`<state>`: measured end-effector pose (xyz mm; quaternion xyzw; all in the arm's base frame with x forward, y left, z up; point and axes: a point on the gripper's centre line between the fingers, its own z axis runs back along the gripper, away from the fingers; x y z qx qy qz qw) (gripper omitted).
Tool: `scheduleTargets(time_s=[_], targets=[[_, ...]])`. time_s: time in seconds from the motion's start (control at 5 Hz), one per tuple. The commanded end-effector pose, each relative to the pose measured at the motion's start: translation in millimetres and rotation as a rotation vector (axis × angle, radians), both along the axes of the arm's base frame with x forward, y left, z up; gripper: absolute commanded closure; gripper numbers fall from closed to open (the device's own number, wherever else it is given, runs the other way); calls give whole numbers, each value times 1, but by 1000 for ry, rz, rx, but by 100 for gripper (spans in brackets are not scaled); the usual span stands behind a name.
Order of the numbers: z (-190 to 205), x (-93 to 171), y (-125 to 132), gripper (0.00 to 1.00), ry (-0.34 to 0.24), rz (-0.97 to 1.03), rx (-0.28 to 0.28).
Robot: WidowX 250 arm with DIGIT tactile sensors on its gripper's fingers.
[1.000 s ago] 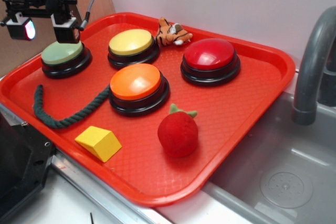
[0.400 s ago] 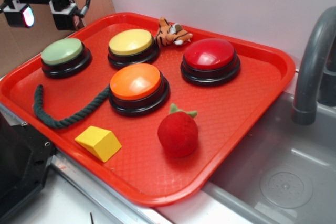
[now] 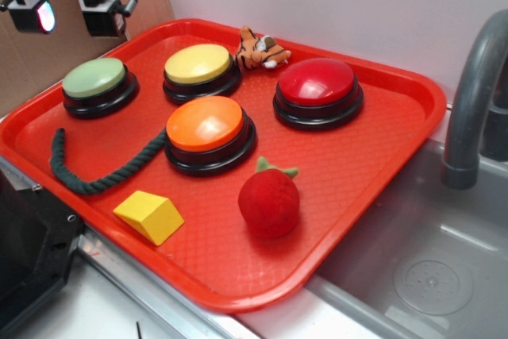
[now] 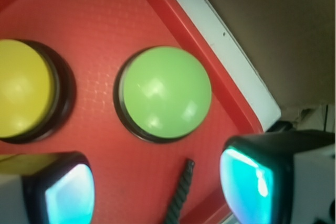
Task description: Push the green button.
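The green button (image 3: 95, 78), a pale sage dome on a black round base, sits at the far left of the red tray (image 3: 373, 164). It also shows in the wrist view (image 4: 164, 92), bare and untouched. My gripper (image 3: 67, 15) hangs in the air above and behind the button, well clear of it. Its jaws stand wide apart and hold nothing. In the wrist view the gripper (image 4: 157, 190) shows two fingertips with glowing cyan pads (image 4: 247, 184), and the button lies ahead of them.
A yellow button (image 3: 198, 63), an orange button (image 3: 205, 123) and a red button (image 3: 316, 82) share the tray. A dark green rope (image 3: 95, 172), a yellow wedge (image 3: 149, 216), a red strawberry toy (image 3: 269, 201) and a toy tiger (image 3: 260, 49) lie around. A grey tap (image 3: 472, 93) stands right.
My gripper has risen from just above the green button to well above it. The button and the other things have not moved.
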<state>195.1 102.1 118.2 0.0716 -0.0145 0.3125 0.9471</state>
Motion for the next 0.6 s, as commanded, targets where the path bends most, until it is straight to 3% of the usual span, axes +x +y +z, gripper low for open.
scheduleTargets(time_s=[0.0, 0.4], targets=[[24, -1, 12, 0, -68, -3, 13], [30, 1, 8, 0, -67, -42, 37]])
